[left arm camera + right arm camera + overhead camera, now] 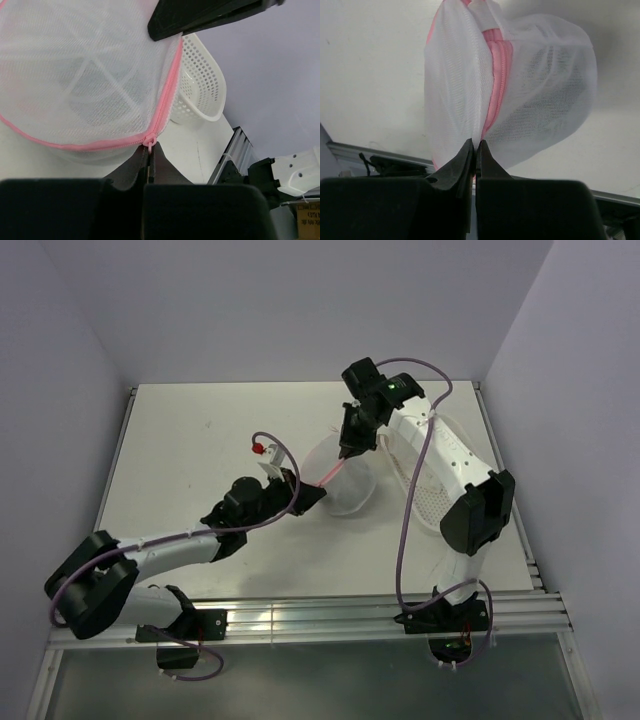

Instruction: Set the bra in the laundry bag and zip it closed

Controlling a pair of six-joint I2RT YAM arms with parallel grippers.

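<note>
Here, laundry bag [85,75] beside perforated basket [200,85].

**A Robot Test Room, Not a Home**

This looks like a lab where people try out robots. Two robot arms, the left arm [170,545] and the right arm [445,455], are bolted to shiny metal rails [320,618] at the near edge of a flat white table [200,440]. Plain pale walls [60,390] stand close around the table on three sides, like a box. Purple cables [403,540] loop along the arms, and a small green light [390,390] glows on the right arm. The homey things here are a white basket [202,80] full of holes and a mesh laundry bag [75,75].
</note>
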